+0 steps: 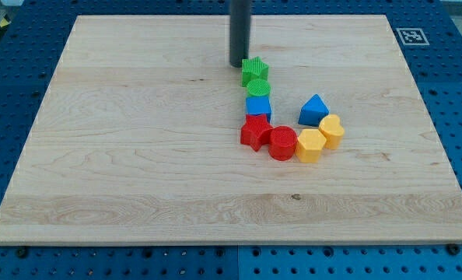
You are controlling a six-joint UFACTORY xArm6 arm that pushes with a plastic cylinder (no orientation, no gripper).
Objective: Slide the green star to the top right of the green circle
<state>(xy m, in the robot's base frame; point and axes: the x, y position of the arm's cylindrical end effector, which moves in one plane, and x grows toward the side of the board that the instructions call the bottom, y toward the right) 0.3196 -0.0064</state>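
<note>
The green star lies near the board's top middle. It touches the top of the green circle just below it. My tip is at the end of the dark rod, right beside the star's left edge, touching or nearly touching it.
Below the green circle a blue cube, a red star, a red cylinder, a yellow hexagon and a yellow heart form a curved row. A blue triangle lies just above the yellow hexagon. The wooden board sits on a blue pegboard.
</note>
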